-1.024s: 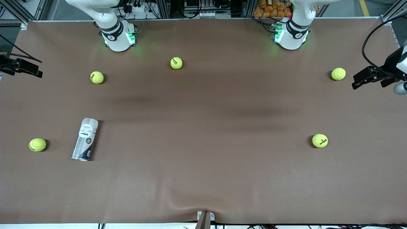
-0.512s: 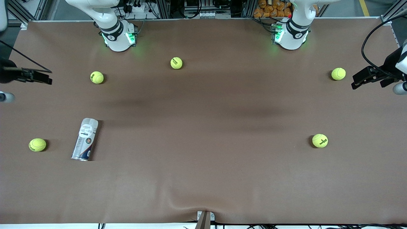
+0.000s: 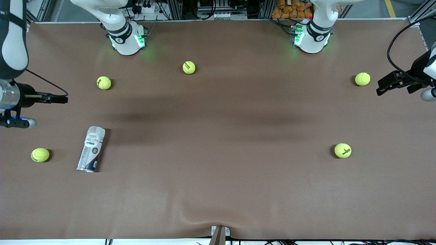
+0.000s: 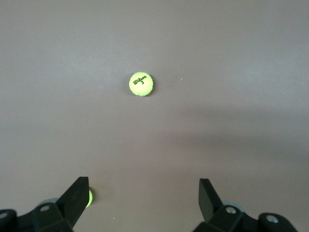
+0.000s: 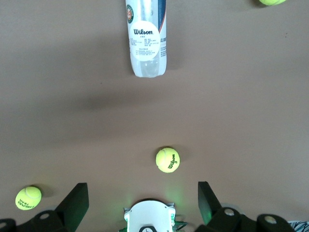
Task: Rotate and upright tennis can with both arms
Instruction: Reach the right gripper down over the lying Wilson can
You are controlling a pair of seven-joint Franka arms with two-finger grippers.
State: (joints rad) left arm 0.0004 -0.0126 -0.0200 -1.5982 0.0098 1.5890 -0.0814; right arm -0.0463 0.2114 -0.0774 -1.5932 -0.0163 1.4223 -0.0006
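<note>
Wilson tennis can (image 3: 91,148) lying flat at lower left of frame, on brown surface (image 3: 218,177). Right end effector (image 3: 58,99) at left edge, open, empty, well apart above can. Left end effector (image 3: 386,85) at right edge, open, empty.

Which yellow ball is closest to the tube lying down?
The tennis ball beside the tennis can, at the right arm's end of the table. The others sit farther off.
</note>
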